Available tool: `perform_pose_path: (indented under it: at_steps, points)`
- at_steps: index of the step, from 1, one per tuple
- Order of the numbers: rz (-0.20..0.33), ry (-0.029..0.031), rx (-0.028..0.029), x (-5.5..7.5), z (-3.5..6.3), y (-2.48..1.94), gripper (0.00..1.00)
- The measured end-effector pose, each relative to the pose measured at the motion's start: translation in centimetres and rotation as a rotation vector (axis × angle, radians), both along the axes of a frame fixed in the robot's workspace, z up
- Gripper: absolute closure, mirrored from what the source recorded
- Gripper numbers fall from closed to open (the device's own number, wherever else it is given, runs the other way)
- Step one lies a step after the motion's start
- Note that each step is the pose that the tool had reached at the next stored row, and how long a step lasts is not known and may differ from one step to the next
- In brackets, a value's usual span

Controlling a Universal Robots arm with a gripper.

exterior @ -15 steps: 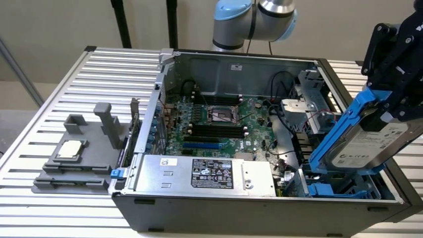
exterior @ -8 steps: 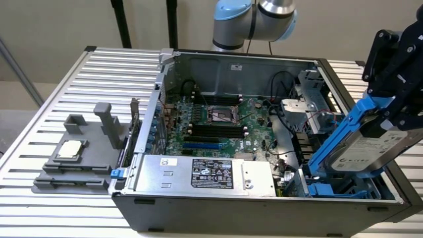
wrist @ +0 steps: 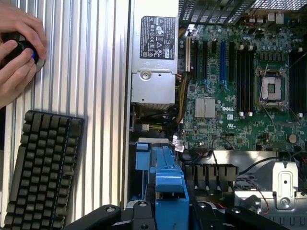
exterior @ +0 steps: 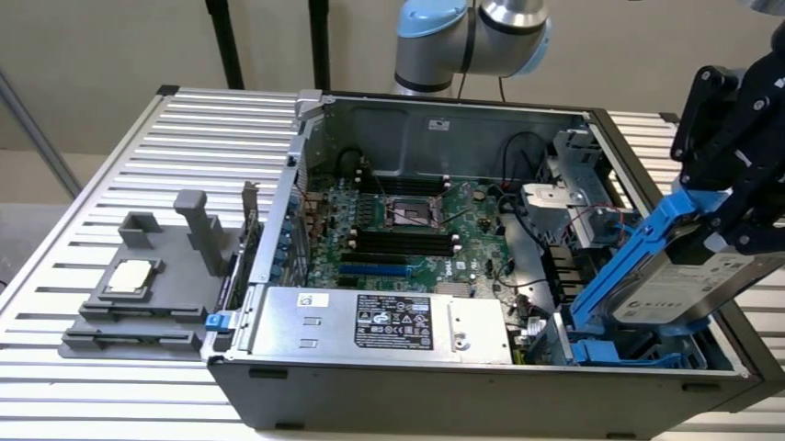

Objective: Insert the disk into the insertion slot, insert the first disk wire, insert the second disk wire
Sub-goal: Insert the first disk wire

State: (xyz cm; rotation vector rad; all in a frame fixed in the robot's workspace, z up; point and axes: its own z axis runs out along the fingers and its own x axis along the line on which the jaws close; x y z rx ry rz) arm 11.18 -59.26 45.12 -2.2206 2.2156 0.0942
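Note:
My gripper (exterior: 726, 225) is shut on the disk (exterior: 693, 285), a silver-grey drive with a white label in a bright blue carrier frame (exterior: 628, 262). The disk hangs tilted at the exterior view's right, its lower end dipping into the open computer case. Just beneath it lies the insertion slot (exterior: 631, 354), a grey bay with blue clips in the case's front right corner. In the wrist view the blue carrier (wrist: 170, 189) stands between my black fingers (wrist: 141, 213), over the bay's blue clip (wrist: 144, 158). Thin red and black wires (exterior: 604, 216) run beside the bay.
A silver labelled power-supply box (exterior: 381, 322) (wrist: 153, 62) sits next to the bay. The motherboard (exterior: 405, 230) fills the case floor, with a metal bracket cage (exterior: 576, 170) behind. A grey fixture (exterior: 135, 294) stands outside. A keyboard (wrist: 43, 172) and a person's hands (wrist: 17, 52) lie beside the case.

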Motion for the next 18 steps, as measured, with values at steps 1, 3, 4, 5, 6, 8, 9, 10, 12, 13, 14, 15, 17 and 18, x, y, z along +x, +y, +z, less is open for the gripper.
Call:
perform_pose_path:
  at_steps: [1,3,4,5,6,8,9,10,12,13,14,15,17,18]
  points:
    - [0.002,0.0,0.0,-0.05,-0.07,-0.01,0.68]
    - [0.008,0.0,0.0002,-0.11,-0.18,0.0,0.68]
    - [0.011,0.0,-0.0001,-0.11,-0.21,0.0,0.68]
    - [0.013,0.0,-0.0008,-0.11,-0.23,0.0,0.68]
    - [0.014,-0.0003,-0.0024,-0.12,-0.25,0.0,0.68]
    - [0.015,-0.0018,-0.0065,-0.12,-0.33,0.0,0.68]
    - [0.015,-0.0029,-0.0093,-0.12,-0.37,0.0,0.68]
    - [0.015,-0.0042,-0.0105,-0.12,-0.44,0.0,0.68]
    - [0.015,-0.0045,-0.0107,-0.11,-0.62,0.0,0.68]
    - [0.015,-0.0046,-0.0107,-0.12,-0.7,0.01,0.68]
    - [0.015,-0.0045,-0.0104,-0.12,-0.77,0.02,0.68]
    - [0.015,-0.0046,-0.0106,-0.12,-0.81,0.03,0.68]
    - [0.015,-0.0046,-0.0106,-0.12,-0.91,0.06,0.68]
    - [0.015,-0.0046,-0.0107,-0.12,-0.96,0.07,0.68]
